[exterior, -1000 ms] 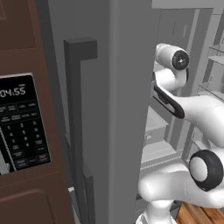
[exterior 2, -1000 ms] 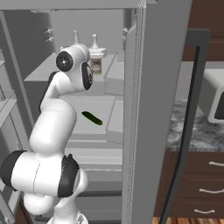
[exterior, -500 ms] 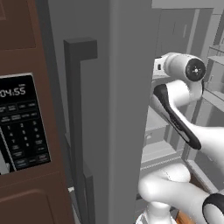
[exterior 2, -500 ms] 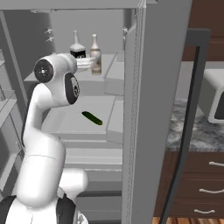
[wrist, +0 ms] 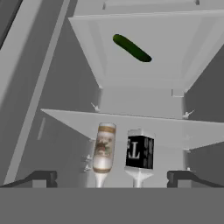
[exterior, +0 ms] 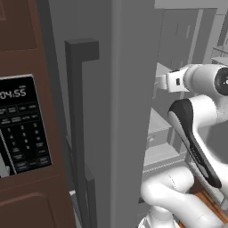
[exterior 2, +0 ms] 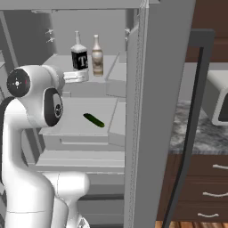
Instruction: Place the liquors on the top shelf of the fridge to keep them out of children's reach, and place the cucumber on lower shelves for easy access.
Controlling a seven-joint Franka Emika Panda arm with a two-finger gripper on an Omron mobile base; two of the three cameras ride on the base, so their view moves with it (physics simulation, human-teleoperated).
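Observation:
Inside the open fridge (exterior 2: 151, 89), the two liquors stand side by side on the top shelf (exterior 2: 58, 62): the dark square bottle (exterior 2: 79, 56) and the slim cream bottle (exterior 2: 97, 57). The cucumber (exterior 2: 93, 120) lies on the lower shelf (exterior 2: 67, 124) beneath them. My hand (exterior 2: 76, 76) hovers just in front of the dark bottle, level with its base. The hand view is rolled over. It shows the cream bottle (wrist: 104, 151) and the dark bottle (wrist: 139, 153) apart from my open gripper (wrist: 111, 178), with the cucumber (wrist: 131, 48) farther off. Nothing is between the fingers.
The fridge door (exterior: 124, 111) with its dark handle (exterior: 80, 124) stands close on my left. Beside it is a brown cabinet with a keypad panel (exterior: 20, 124). On the right are the other door's handle (exterior 2: 193, 111), a marble counter (exterior 2: 196, 131), drawers (exterior 2: 209, 187) and a white microwave (exterior 2: 220, 95).
The arm's upper joints have swung left and away from the shelf, uncovering the bottles. The bottles and cucumber have stayed put, and the gripper has stayed open.

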